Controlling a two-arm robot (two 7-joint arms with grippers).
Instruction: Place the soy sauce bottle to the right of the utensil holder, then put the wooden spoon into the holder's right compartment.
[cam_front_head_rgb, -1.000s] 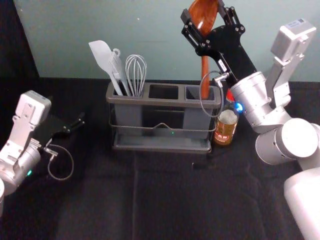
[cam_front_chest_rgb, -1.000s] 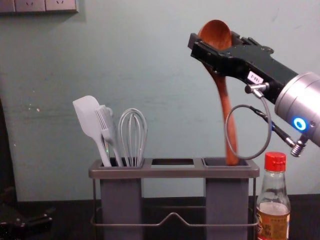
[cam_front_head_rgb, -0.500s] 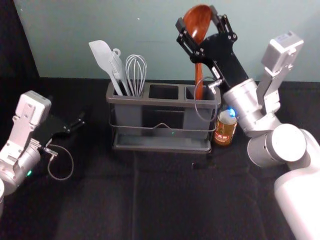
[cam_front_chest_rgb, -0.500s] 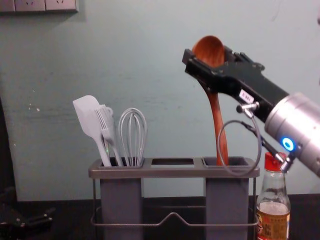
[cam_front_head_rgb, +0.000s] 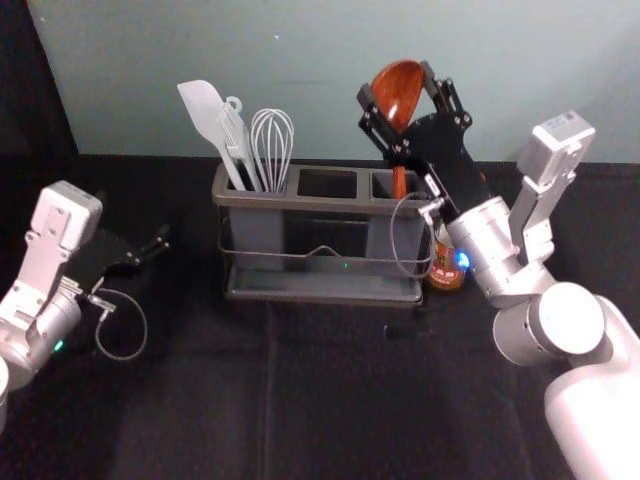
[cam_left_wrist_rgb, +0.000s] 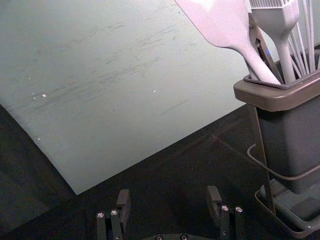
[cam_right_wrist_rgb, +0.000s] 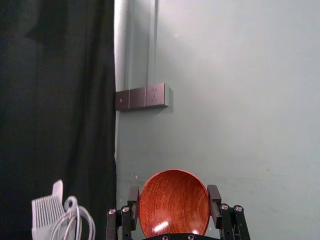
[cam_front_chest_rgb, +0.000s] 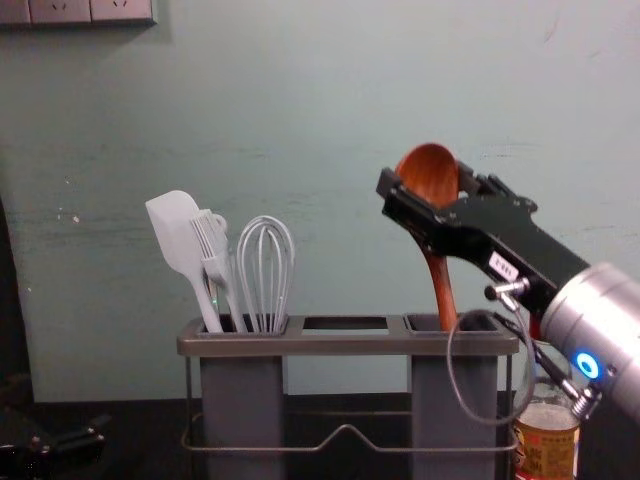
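Wooden spoon (cam_front_head_rgb: 401, 84): in the right gripper's hold, bowl up between its fingers, handle running down below them at a slight tilt, lower end inside the right compartment (cam_front_chest_rgb: 420, 322).
Right gripper (cam_front_head_rgb: 396, 91): above the holder's right end; fingers closed in on the bowl, one against each side, pinching it.
Utensil holder (cam_front_head_rgb: 270, 203): below the right gripper, reaching off to its left.
Soy sauce bottle (cam_front_head_rgb: 446, 272): upright, lower than the right gripper and to the right of its fingers, just beside the holder's right end; cap partly hidden behind the arm in chest view.
Left compartment: left of and lower than the right gripper; white spatula (cam_front_head_rgb: 205, 108), brush (cam_front_head_rgb: 236, 138) and whisk (cam_front_head_rgb: 272, 142) stand in it, heads up.
Left gripper (cam_front_head_rgb: 160, 243): idle, left of the holder and well apart from it, lower than the right gripper; fingers spread wide in its wrist view.
Dark cloth (cam_front_head_rgb: 200, 400): beneath the holder and bottle, lower than both grippers.
Socket panel (cam_front_chest_rgb: 80, 10): on the wall, above and left of the right gripper.
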